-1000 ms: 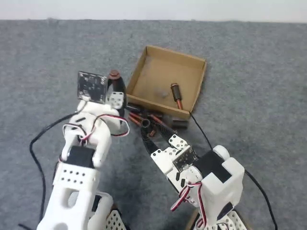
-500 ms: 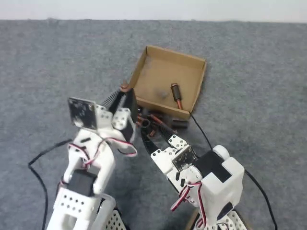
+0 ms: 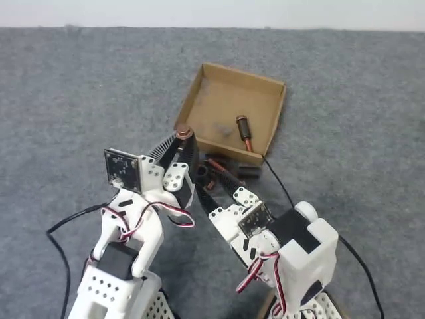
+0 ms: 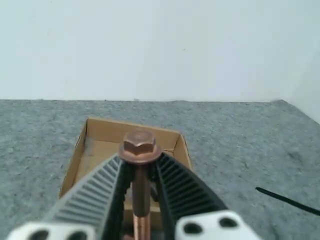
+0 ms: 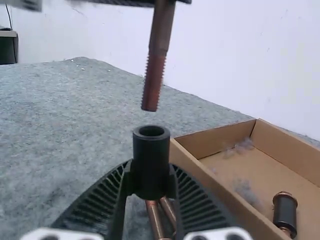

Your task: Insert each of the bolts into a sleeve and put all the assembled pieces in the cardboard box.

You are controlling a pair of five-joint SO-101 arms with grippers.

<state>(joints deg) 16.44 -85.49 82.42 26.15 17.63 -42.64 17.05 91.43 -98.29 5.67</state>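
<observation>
Nearest you, right of centre: right gripper [image 5: 150,176] clamped on a black sleeve [image 5: 151,157]. The sleeve stands upright with its open bore facing up, and the fingers are closed on its lower half.

Just above, a touch farther and left: left gripper [image 4: 141,164] pinching a copper bolt [image 4: 140,147] right under the hex head. The shank hangs down, threaded end lowest. Its long axis is near vertical, with a slight lean as the right wrist camera has it.

Key relation: the bolt tip sits higher than the sleeve mouth but still a little left of it and beyond, not yet entered. The two axes are close to parallel. Your move looks like a shift of the bolt over the sleeve, then a straight drop of the left arm or a lift of the right. Judge the lean first; a tilted tip could catch the rim and cock the sleeve in the fingers.

Beyond the grippers, on the carpet [image 3: 80,86]: loose bolts [image 3: 219,165] and loose sleeves [image 3: 249,171] lie flat, just beside the box's near wall. Not yet assembled.

Farthest: box [image 3: 284,100], open top, with one assembled piece [image 3: 244,131] lying inside toward its right wall.
</observation>
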